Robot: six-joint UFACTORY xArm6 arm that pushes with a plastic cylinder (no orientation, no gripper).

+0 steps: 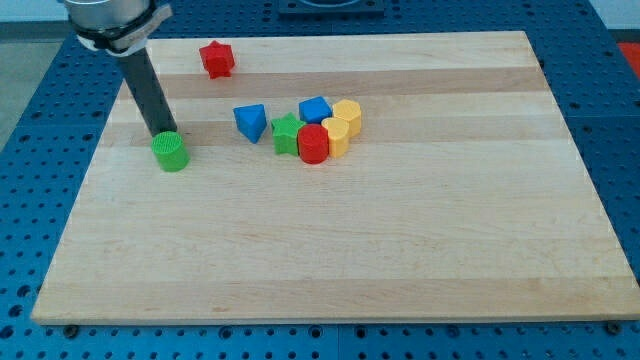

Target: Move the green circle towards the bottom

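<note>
The green circle [171,151] is a short green cylinder on the wooden board [330,250], at the view's left. My tip [161,133] stands right behind it, touching or almost touching its top edge, on the side towards the view's top. The dark rod rises from there up to the view's top left corner.
A red star [216,58] lies near the board's top edge. A cluster sits at the middle: blue triangle [251,122], green star [288,133], red cylinder [313,144], blue block [315,109], and two yellow blocks [343,125]. A blue perforated table [620,120] surrounds the board.
</note>
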